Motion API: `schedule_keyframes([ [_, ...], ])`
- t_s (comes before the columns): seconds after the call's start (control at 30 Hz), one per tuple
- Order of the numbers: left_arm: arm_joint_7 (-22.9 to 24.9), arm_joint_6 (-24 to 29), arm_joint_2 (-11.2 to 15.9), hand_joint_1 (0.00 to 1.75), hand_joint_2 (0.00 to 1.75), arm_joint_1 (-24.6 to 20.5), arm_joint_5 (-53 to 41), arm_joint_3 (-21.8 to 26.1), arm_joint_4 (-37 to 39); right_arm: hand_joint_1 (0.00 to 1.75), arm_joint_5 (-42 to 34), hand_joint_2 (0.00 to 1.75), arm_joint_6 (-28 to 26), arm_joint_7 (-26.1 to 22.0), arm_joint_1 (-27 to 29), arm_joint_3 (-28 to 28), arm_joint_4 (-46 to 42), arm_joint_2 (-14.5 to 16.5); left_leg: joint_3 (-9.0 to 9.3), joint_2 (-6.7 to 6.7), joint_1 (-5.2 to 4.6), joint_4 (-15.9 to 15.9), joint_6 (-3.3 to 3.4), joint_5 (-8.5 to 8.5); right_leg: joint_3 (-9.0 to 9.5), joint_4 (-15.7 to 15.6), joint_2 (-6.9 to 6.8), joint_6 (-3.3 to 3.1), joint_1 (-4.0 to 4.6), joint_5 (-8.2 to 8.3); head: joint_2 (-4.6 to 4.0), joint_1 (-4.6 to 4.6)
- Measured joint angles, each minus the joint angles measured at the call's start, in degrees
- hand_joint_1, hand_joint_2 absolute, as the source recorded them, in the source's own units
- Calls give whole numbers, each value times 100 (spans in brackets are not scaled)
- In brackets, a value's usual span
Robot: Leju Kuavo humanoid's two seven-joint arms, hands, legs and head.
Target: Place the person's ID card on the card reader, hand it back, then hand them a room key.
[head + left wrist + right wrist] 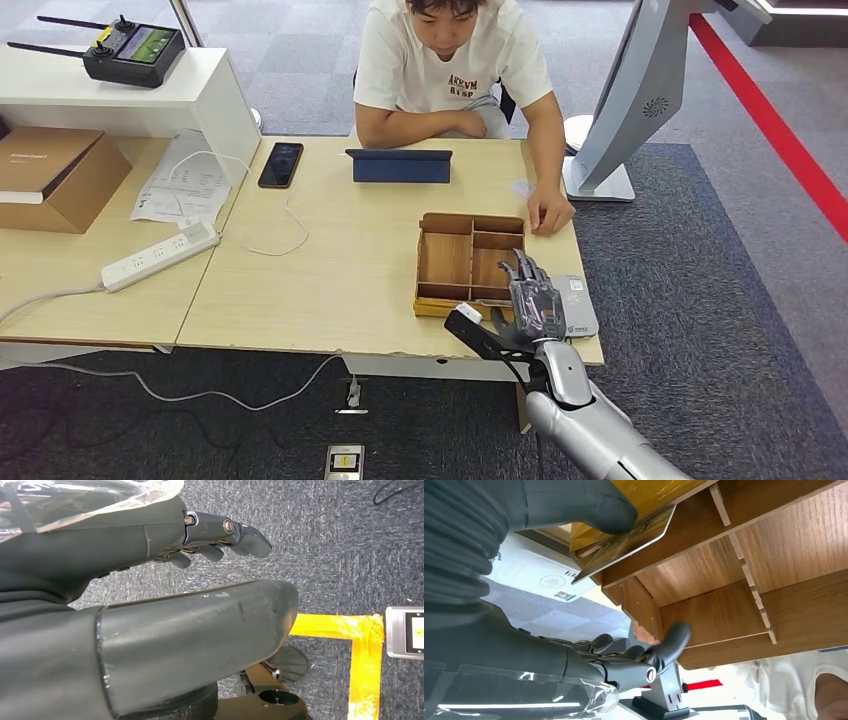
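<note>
My right hand (530, 300) hovers over the near right corner of the wooden organiser box (445, 255), its fingers (659, 652) spread and stretched toward the compartments. Its thumb (599, 502) presses a gold-brown card (629, 540) against the box's near wall (684, 530); I cannot tell whether the card is truly held. The white card reader (580, 305) lies flat just right of the hand, and the wrist view shows the reader (531, 575) beyond the card. The person's hand (550, 212) rests on the table past the box. My left hand (150, 605) hangs over the carpet holding nothing, fingers (225, 532) apart.
A blue tablet (398, 165) and a black phone (280, 164) lie in front of the seated person. A power strip (160, 257), papers and a cardboard box (50, 175) sit at the left. A large screen stand (625, 120) rises at the table's far right corner.
</note>
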Motion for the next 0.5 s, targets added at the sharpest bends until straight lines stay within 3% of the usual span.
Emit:
schedule_keyframes([
  [0.5, 14, -10, 20, 0, 0, 0, -14, 0, 2, 152, -50, 175, 1, -1, 0, 19, 0, 0, 0, 0, 0, 0, 0, 0, 0, 0, 0, 0, 0, 0, 0, 0],
])
